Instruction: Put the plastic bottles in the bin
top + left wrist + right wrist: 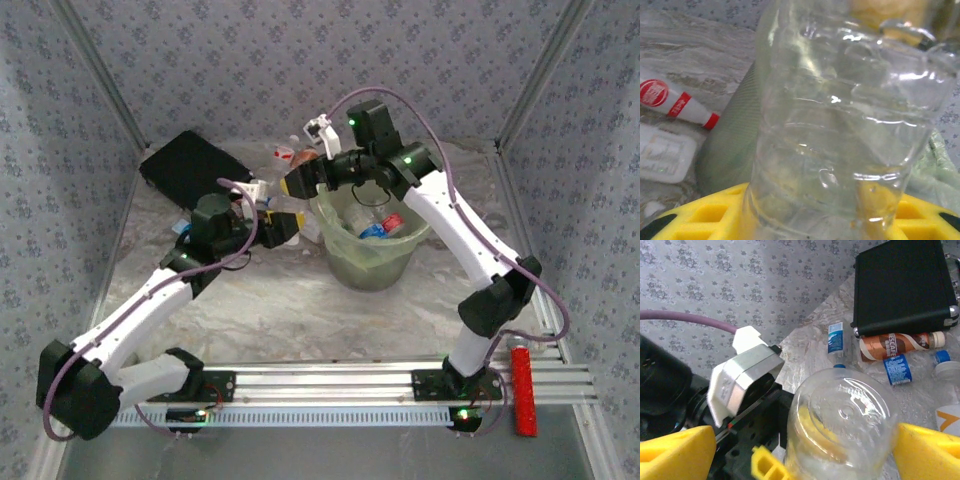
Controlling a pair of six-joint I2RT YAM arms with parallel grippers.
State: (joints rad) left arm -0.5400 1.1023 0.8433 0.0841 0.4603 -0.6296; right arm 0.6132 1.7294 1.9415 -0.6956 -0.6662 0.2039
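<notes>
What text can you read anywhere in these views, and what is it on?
"ESCAFE", first letter not legible: on the brown-label bottle lying by the black case.
Small blue-label bottle: print too small to read.
Larger blue-label bottle: print too small to read.
White bottle with a round red logo: lettering blurred.
Orange-label bottle at the right edge: a white mark, no letters legible.

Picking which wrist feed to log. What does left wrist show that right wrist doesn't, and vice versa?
Left wrist: a red-labelled white bottle lying on its side, and the bin wall. Right wrist: the black case, with a brown-labelled bottle and blue-labelled bottles near it. Both: a clear bottle close up between yellow fingers.
</notes>
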